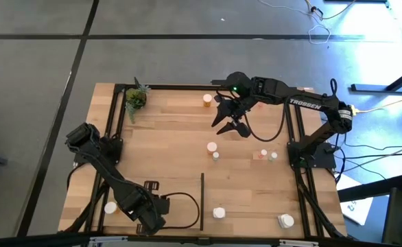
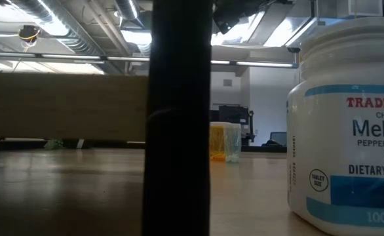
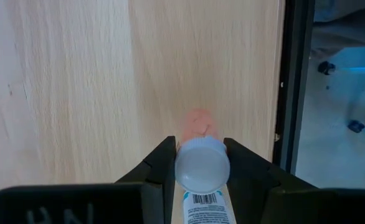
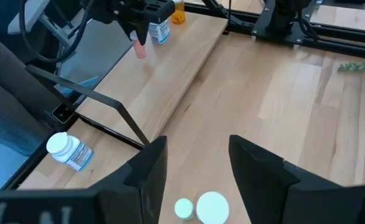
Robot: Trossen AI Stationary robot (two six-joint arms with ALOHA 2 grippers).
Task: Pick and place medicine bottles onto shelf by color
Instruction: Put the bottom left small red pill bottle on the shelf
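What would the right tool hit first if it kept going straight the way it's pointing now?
Probably the two white-capped bottles standing on the table just ahead of the right tool, whose fingers stand open and empty. Depth is unclear, so it might pass over them.

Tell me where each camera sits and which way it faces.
High: above the table, straight down on the shelf; both arms, left gripper and right gripper show.
Low: table height, level across; post and big white bottle up close; maybe an arm part at top.
Left wrist: down at the shelf; own fingers clamp the held bottle.
Right wrist: across the shelf toward the left arm; own fingers open.
Shared: high and right wrist both show the left gripper.
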